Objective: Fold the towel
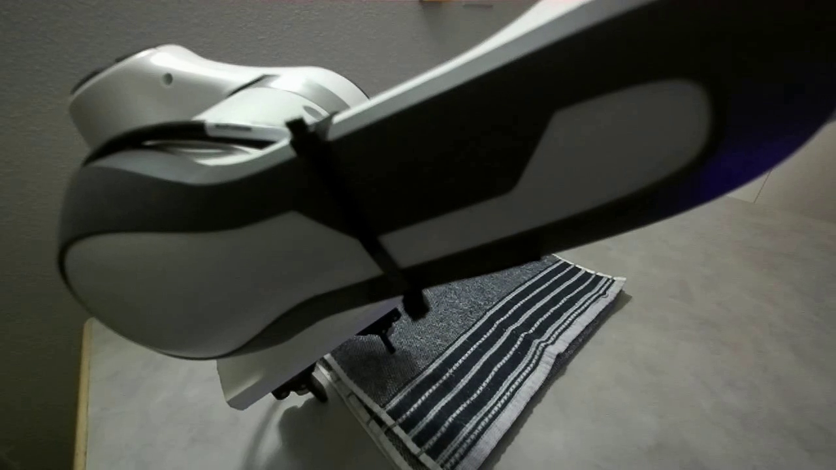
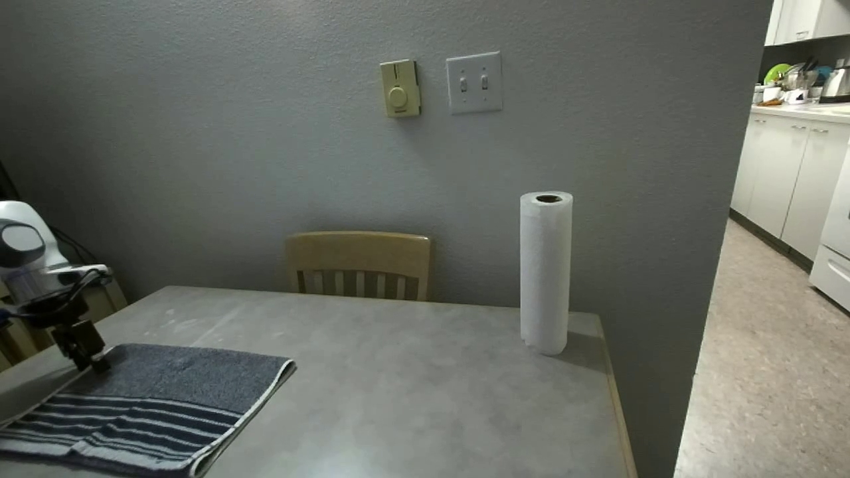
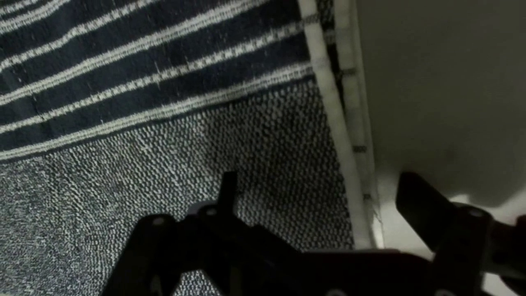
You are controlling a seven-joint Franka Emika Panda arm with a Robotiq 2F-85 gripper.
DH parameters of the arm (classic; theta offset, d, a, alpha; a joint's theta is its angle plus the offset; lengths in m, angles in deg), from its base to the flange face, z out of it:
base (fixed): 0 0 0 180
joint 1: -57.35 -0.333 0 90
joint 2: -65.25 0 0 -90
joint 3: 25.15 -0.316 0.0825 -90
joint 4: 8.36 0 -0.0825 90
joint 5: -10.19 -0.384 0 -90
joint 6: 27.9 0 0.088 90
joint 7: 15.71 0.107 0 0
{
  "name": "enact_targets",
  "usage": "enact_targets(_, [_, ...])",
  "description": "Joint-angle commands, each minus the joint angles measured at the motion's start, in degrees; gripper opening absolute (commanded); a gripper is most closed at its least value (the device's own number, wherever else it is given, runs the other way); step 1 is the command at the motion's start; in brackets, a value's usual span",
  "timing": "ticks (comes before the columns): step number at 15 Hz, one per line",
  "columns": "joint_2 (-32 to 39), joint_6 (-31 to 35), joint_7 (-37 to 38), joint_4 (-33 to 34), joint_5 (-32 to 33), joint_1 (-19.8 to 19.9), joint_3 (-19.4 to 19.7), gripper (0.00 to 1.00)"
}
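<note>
The towel [image 1: 483, 352] lies flat on the table in two layers, grey-blue with navy and white stripes along one end. In an exterior view, its doubled white-hemmed edge shows at the right side of the towel [image 2: 179, 372]. The arm hides part of it in an exterior view. My gripper [image 1: 356, 372] is open at the towel's near-arm edge; it also shows at the towel's corner [image 2: 91, 366]. In the wrist view, the open fingers [image 3: 318, 176] straddle the white hem of the towel [image 3: 267, 135], one finger over the grey cloth and one over bare table. Nothing is held.
A white paper towel roll [image 2: 546, 272] stands upright at the far end of the grey table [image 2: 412, 385]. A wooden chair [image 2: 362, 262] stands behind the table, against the grey wall [image 2: 265, 133]. The table's wooden edge [image 1: 83, 391] shows on the left in an exterior view.
</note>
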Motion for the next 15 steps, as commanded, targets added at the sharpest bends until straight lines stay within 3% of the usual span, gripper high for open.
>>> enact_targets(1, [-1.02,-2.58,1.47,-1.06,0.11,-0.12,0.42,0.95])
enact_targets(6, [-1.27,-6.19,1.60,-1.20,0.27,-0.07,0.41,1.00])
enact_targets(7, [-1.21,-6.46,1.48,-1.14,0.28,-0.05,0.38,0.95])
enact_targets(8, [-1.16,-6.69,1.29,-1.05,0.28,-0.01,0.32,0.74])
enact_targets(10, [-1.03,-7.05,1.10,-0.82,0.31,-0.01,0.29,0.69])
enact_targets(15, [-0.75,-6.16,-0.54,-0.18,0.64,-0.12,0.23,0.33])
